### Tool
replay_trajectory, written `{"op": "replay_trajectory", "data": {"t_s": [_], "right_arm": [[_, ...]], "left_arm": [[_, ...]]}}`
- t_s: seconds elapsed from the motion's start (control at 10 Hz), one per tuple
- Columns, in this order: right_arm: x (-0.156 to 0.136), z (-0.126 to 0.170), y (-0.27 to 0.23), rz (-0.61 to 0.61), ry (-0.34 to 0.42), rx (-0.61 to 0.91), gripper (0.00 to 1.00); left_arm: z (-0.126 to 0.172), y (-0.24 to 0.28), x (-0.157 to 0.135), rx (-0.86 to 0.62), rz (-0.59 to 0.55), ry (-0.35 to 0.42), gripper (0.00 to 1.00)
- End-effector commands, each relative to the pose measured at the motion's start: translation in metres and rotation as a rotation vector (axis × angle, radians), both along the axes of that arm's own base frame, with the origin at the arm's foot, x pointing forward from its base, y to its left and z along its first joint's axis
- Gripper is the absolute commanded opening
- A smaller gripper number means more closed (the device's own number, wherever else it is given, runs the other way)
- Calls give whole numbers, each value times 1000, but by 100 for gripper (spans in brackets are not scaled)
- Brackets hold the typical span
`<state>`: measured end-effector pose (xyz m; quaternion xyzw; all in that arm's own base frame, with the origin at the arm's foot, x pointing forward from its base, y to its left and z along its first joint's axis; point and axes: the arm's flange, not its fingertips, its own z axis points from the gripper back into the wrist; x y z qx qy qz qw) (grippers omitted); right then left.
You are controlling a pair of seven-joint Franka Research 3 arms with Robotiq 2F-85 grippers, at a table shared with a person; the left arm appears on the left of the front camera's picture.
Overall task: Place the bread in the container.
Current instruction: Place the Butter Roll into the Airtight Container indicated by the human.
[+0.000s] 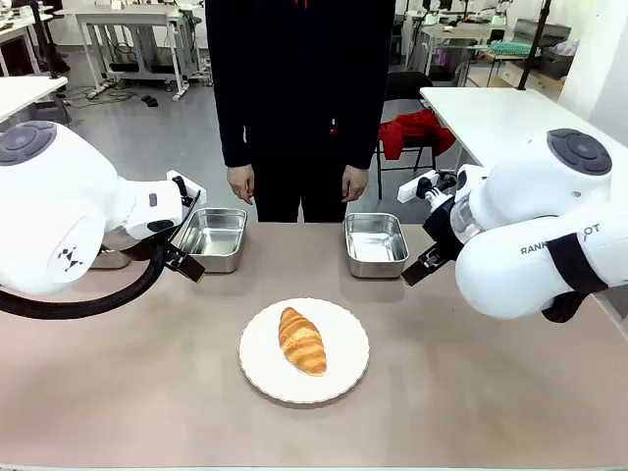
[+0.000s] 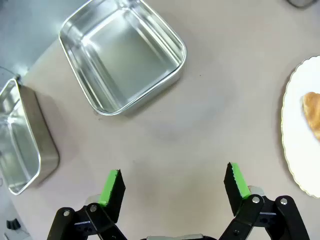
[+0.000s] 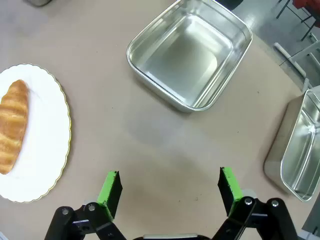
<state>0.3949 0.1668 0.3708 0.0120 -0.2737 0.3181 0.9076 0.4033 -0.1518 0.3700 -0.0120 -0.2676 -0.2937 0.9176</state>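
Two claws are held wide and empty at this moment: the left gripper [image 2: 173,170] is seen with its green pads [image 2: 108,188] spread over bare table [image 1: 471,392], and the right gripper [image 3: 169,172] is opened just as far, with nothing caught in either. The bread [image 1: 302,340] is found on the white plate [image 1: 343,365] at the middle of the near side, lying slantwise, untouched and well apart from both claws. Beyond it, the left tray [image 1: 214,235] and the right tray [image 1: 376,240] are set out nearer the far edge, both empty, and either could be taken as the container; the pick is not yet begun. A light, soft, flaky load is to be expected: the crust is likely to be crushed or shed under a hard squeeze, and the tapered ends are likely to be snapped. A hold across the thick middle, with the pads laid on the two long flanks, is judged best, closed only until the crust is met. As for writing, the letters "RANK" and "OT" are read on the right arm [image 1: 520,211], the rest being hidden by a black strap [image 1: 569,267]; no label is made out on bread, plate or trays.
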Motion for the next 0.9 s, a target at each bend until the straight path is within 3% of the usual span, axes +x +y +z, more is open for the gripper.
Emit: {"op": "replay_trajectory", "data": {"t_s": [0.0, 0.8], "right_arm": [[0, 0, 0, 0, 0, 0, 100], [0, 0, 0, 0, 0, 0, 100]], "left_arm": [[0, 0, 0, 0, 0, 0, 100], [0, 0, 0, 0, 0, 0, 100]]}}
